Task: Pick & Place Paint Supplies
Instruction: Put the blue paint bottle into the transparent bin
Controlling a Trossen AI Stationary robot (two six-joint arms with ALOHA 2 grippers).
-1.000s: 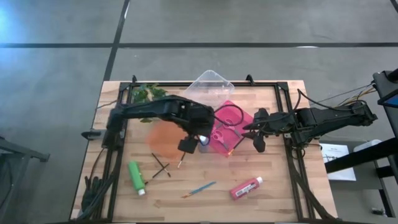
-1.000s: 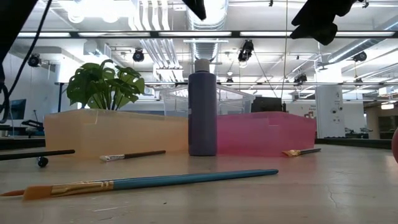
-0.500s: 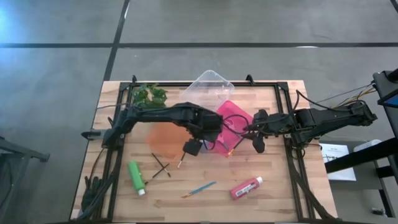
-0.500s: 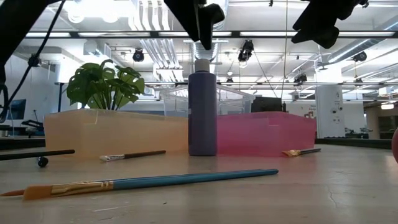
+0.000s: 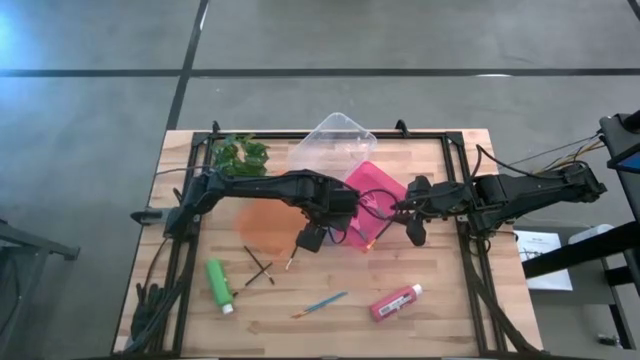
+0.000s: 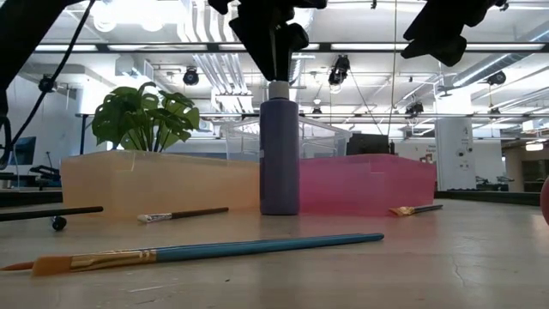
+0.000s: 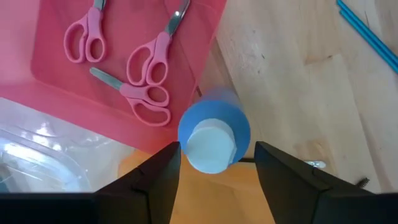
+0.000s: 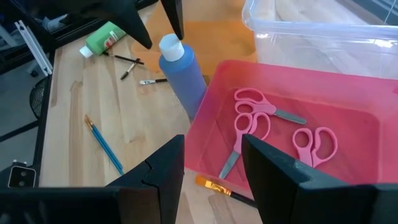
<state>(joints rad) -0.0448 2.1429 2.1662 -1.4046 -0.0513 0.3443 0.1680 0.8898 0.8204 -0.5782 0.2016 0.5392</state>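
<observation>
Straddling blue bottle point(image 7: 213, 138) cap, left claw point(image 7: 216, 163), fingers apart

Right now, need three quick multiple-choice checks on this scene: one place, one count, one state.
1. The blue bottle stands: A) in the clear tray B) on the table beside the pink tray C) on the plant
2. Scissors in the pink tray: A) one B) five C) three
3. The green bottle is: A) lying on the table B) upright C) held

Key: B, the right wrist view shows it against the tray's outer wall; C, three pink pairs show; A, it lies flat in the high view.
</observation>
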